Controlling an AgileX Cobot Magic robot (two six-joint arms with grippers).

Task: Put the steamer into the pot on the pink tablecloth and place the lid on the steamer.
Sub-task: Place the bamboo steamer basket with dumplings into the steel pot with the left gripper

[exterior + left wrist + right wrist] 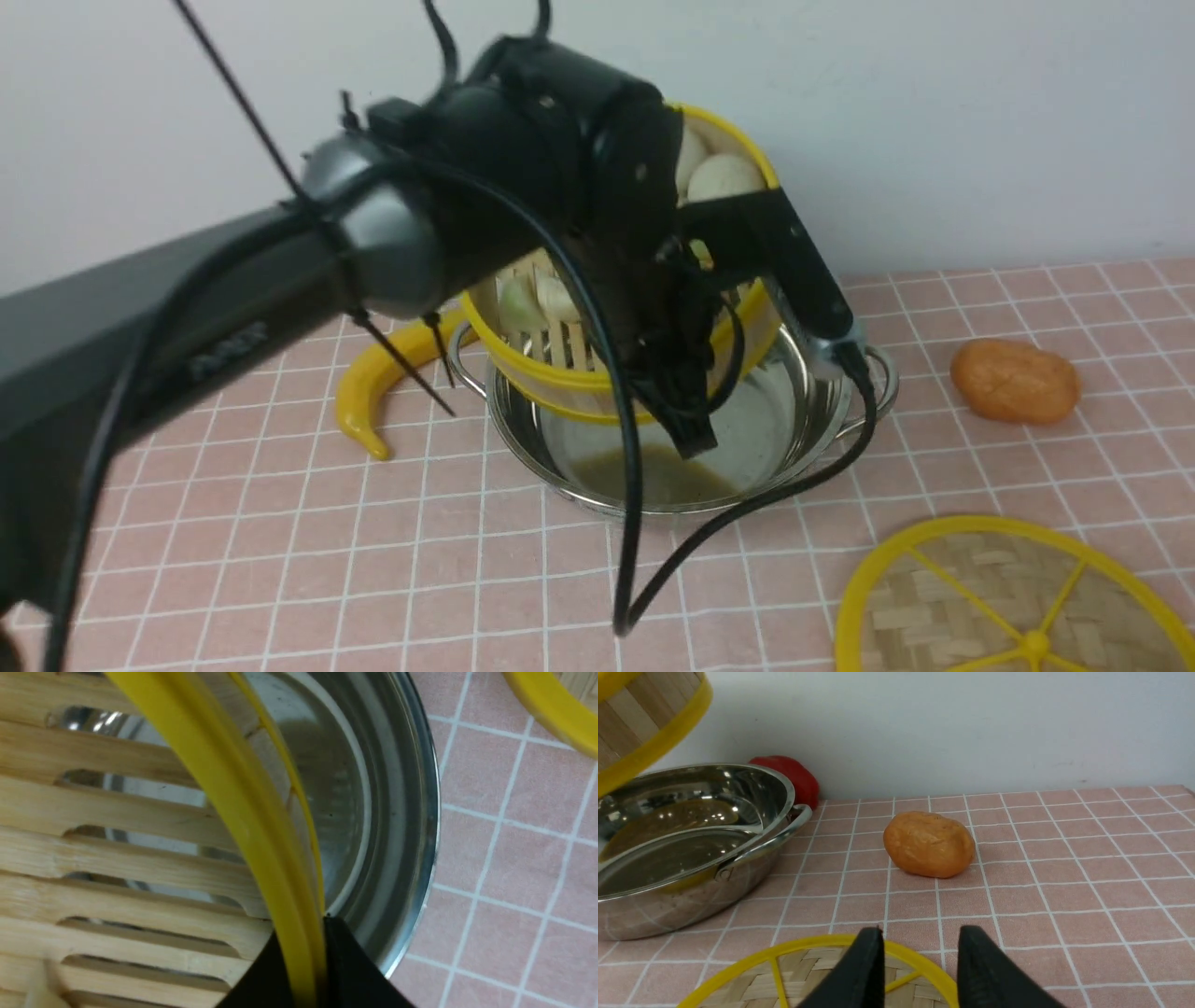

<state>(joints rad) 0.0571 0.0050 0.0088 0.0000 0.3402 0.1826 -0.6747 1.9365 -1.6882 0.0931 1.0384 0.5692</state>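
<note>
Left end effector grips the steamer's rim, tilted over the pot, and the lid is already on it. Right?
No: the lid lies on the pink tablecloth, not on the steamer, as the front view shows. The left end effector does grip its rim, tilted over the pot.

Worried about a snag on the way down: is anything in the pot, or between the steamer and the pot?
Nothing visible does. The steamer, tilted and pinched at its rim by the left claw, hangs above the pot, whose shiny inside shows only reflections. The banana lies beside it.

Pink tablecloth (280, 560) — white grid; yellow-rimmed steamer (560, 381); shiny silver pot (784, 429).
</note>
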